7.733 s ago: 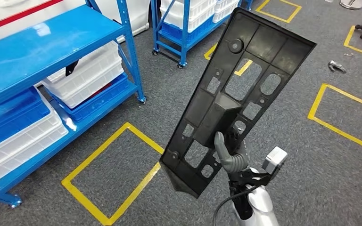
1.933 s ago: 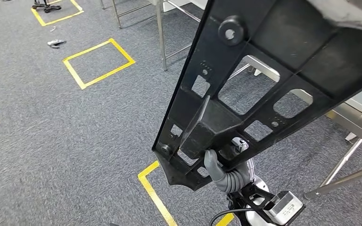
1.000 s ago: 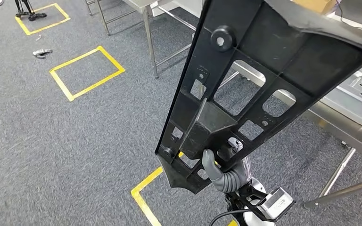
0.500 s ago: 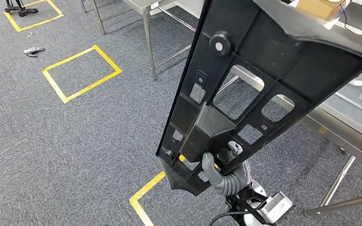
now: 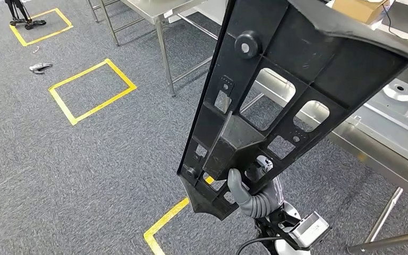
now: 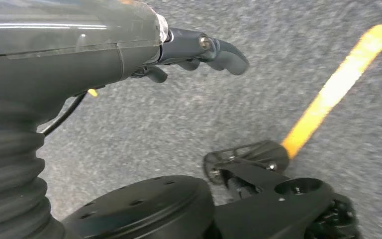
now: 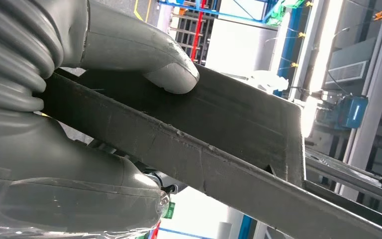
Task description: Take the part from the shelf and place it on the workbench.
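A long black plastic part (image 5: 297,53) with cut-outs and ribs stands tilted up in front of me. My right hand (image 5: 255,199) grips it near its lower end, thumb over the raised block. In the right wrist view the thumb (image 7: 149,59) presses on the block's flat face. The steel workbench (image 5: 382,154) runs along the right, behind and below the part's upper end. My left hand (image 6: 199,50) hangs over the carpet, its fingers loosely apart and holding nothing.
Pressed metal sheet parts (image 5: 404,101) lie on the workbench and a cardboard box (image 5: 358,8) sits at its far end. A second steel table (image 5: 154,8) stands beyond. Yellow tape squares (image 5: 90,90) mark the grey carpet; a small tool (image 5: 40,67) lies far left.
The whole view has turned from the blue shelves to the workbench, which now lies nearer on the right. My right hand keeps the same grip on the part.
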